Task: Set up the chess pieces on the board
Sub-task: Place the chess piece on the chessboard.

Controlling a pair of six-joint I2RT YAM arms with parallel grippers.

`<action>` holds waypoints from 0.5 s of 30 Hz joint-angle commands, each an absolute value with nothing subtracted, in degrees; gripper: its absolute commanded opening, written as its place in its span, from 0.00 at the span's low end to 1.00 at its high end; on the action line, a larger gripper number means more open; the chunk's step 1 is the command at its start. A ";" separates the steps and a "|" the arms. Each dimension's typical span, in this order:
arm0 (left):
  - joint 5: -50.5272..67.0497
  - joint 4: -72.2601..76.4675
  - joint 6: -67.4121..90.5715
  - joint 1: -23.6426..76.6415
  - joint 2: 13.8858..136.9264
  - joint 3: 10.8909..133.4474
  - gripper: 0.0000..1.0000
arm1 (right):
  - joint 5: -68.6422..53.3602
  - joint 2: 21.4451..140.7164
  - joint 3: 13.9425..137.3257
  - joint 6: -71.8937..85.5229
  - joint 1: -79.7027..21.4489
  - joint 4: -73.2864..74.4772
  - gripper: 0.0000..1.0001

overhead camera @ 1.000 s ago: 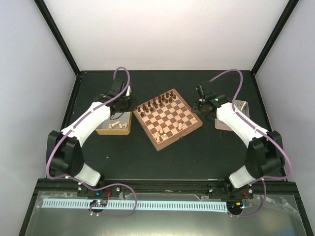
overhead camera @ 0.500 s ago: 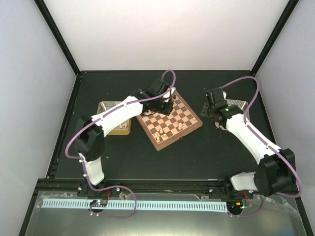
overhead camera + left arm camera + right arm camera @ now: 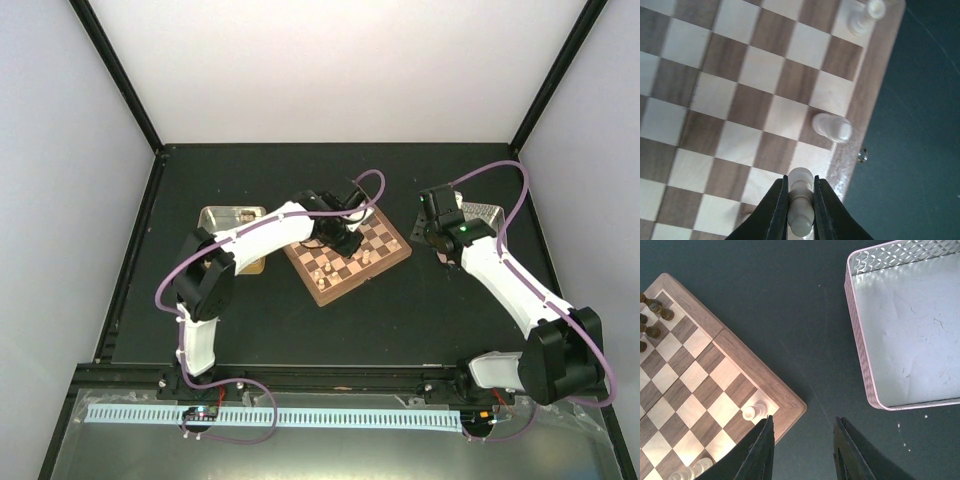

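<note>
The checkered board (image 3: 365, 250) lies turned at an angle in the middle of the table. Dark pieces (image 3: 651, 315) stand along its far side and pale pieces (image 3: 322, 272) along its near side. My left gripper (image 3: 801, 206) is shut on a pale cream piece (image 3: 801, 200) and holds it above the squares by the board's rim (image 3: 867, 95). Two more pale pieces (image 3: 832, 127) stand near that rim. My right gripper (image 3: 802, 450) is open and empty, over the dark table beside the board's corner (image 3: 790, 407), where a pale piece (image 3: 754, 412) stands.
A silver metal tray (image 3: 905, 330) lies right of the board and looks empty. A tan tray (image 3: 225, 220) lies left of the board, partly hidden by the left arm. Black frame rails edge the dark table.
My left arm has swung from the tan tray to over the board, carrying a pale piece. My right arm has drawn back from the board toward the silver tray.
</note>
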State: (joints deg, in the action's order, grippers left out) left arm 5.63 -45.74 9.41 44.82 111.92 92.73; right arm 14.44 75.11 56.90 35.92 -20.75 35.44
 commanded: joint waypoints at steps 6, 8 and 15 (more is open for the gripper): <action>8.64 -43.50 6.11 47.29 114.11 90.33 0.12 | 14.91 75.58 56.78 35.24 -20.39 34.00 0.35; 8.41 -43.06 6.15 47.38 114.41 89.82 0.13 | 14.94 75.59 56.69 35.24 -20.38 34.02 0.35; 8.91 -42.25 5.66 47.41 115.55 89.29 0.17 | 14.90 75.98 56.78 35.24 -20.39 34.15 0.35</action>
State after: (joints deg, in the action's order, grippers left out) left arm 7.75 -43.99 7.03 47.00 114.61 89.45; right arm 14.37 75.35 56.90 35.90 -20.75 35.09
